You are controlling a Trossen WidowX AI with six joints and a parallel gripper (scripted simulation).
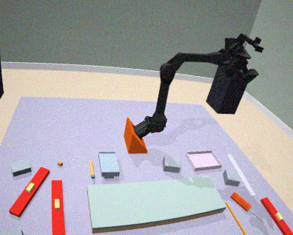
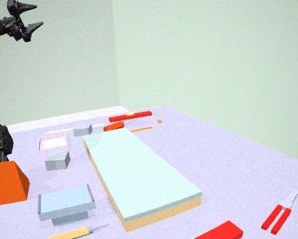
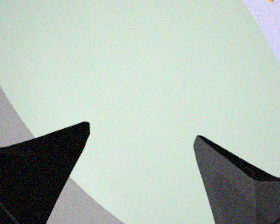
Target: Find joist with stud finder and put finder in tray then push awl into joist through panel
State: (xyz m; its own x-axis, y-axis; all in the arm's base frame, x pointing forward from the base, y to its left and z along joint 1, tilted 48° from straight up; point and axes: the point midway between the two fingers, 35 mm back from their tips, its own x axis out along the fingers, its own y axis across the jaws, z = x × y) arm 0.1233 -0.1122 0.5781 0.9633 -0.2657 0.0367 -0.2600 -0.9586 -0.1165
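Note:
My gripper [image 1: 258, 61] [image 2: 40, 15] [image 3: 143, 135] is open and empty, high above the table at the upper right of the top view. The stud finder, seemingly the light-blue block [image 1: 109, 162] [image 2: 67, 200], lies left of the orange wedge's front in the top view, behind the panel. The pale green floor panel [image 1: 148, 203] [image 2: 139, 173] lies flat at the front; the joist is hidden. The pink tray [image 1: 208, 168] [image 2: 54, 149] stands behind the panel's right part. The awl, seemingly the yellow-handled tool [image 1: 92, 169] [image 2: 71, 233] with a thin shaft, lies left of the blue block.
An orange wedge [image 1: 136, 145] [image 2: 13, 184] stands near the arm's base. Grey blocks [image 1: 172, 165] [image 1: 231, 177] flank the tray. An orange-handled tool [image 1: 240, 201] [image 2: 114, 126] and a pencil [image 1: 236, 218] [image 2: 141, 129] lie right of the panel. Red bars [image 1: 35, 181] [image 1: 57, 218] lie left; pliers [image 2: 278, 221] lie at right in the exterior view.

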